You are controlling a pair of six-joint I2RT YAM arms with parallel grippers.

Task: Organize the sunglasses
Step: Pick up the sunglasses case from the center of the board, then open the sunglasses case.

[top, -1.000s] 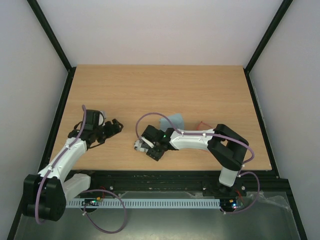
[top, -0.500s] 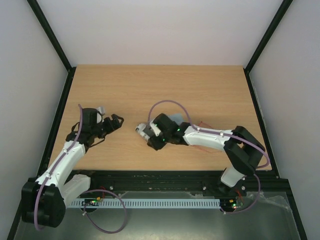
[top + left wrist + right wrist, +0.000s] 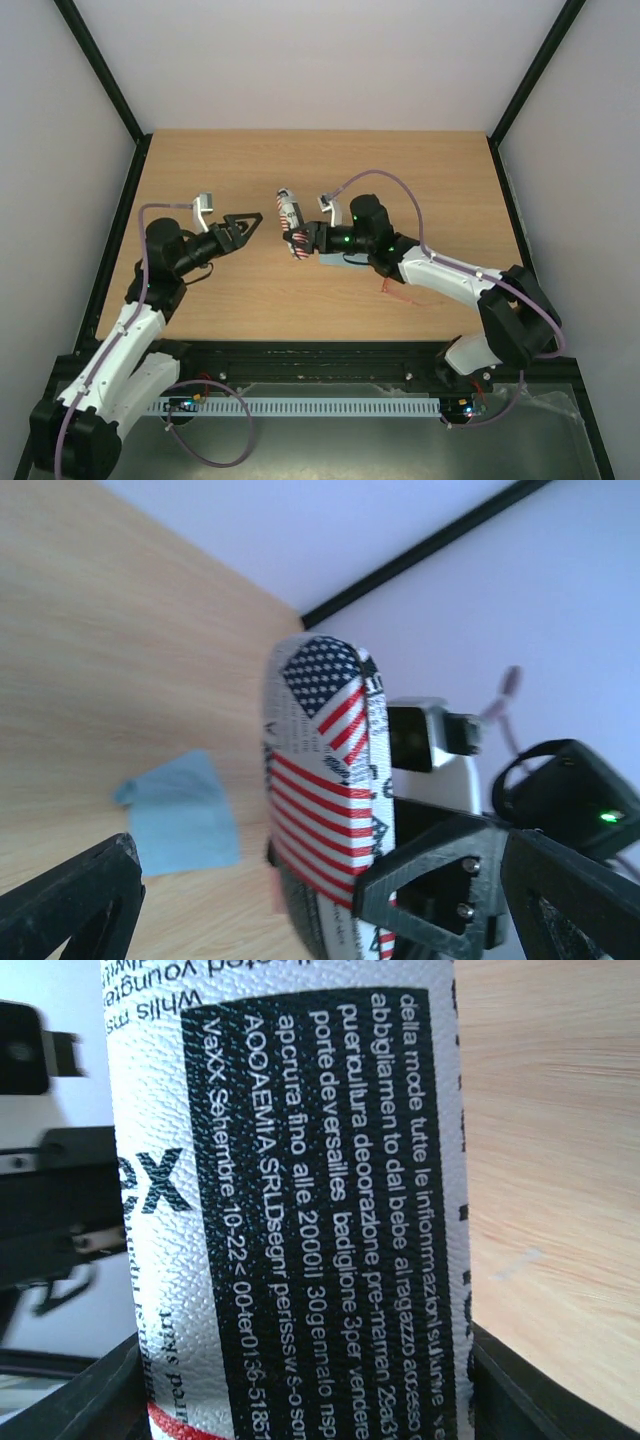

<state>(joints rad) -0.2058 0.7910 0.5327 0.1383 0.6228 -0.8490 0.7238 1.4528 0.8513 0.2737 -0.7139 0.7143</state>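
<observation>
My right gripper (image 3: 303, 240) is shut on the oblong flag-patterned case (image 3: 289, 216) and holds it roughly level above the table's middle. In the right wrist view the case (image 3: 290, 1200) fills the frame between the fingers (image 3: 545, 1395). My left gripper (image 3: 247, 221) is open and points right at the case, a short gap away. In the left wrist view the case (image 3: 325, 800) is ahead of its spread fingers (image 3: 70, 900). Only a bit of the red-orange sunglasses (image 3: 392, 287) shows on the table beside the right forearm.
A light blue cloth (image 3: 180, 815) lies flat on the wood behind the case; in the top view the cloth (image 3: 352, 263) is mostly hidden under the right arm. Black rails (image 3: 515, 230) edge the table on the left and right.
The right arm has lifted the case from near the front edge and carried it back toward the middle. The left arm has risen and reached right toward the case, jaws slightly wider.
</observation>
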